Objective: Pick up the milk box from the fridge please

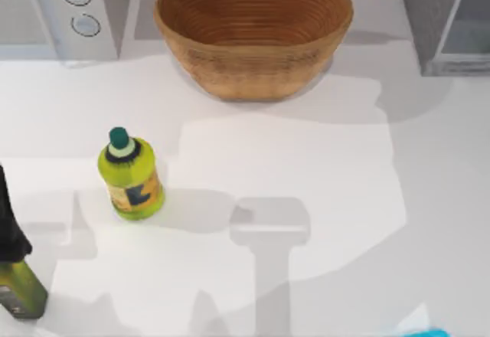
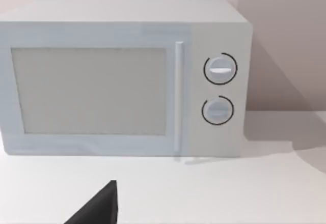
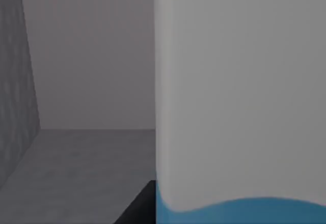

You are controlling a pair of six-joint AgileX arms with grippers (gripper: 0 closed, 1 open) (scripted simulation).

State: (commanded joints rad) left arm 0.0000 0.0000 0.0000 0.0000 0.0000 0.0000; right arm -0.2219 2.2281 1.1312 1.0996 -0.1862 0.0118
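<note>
Milk box (image 3: 239, 96) close before right gripper, grip state unclear, bottle (image 1: 132, 175) label unreadable, left arm (image 1: 11, 230) parked

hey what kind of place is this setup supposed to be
Most likely a kitchen counter: a white microwave with two knobs and a dark-grey fridge stand at the back of the white table, with a woven basket between them and a yellow-green bottle in front.
</note>
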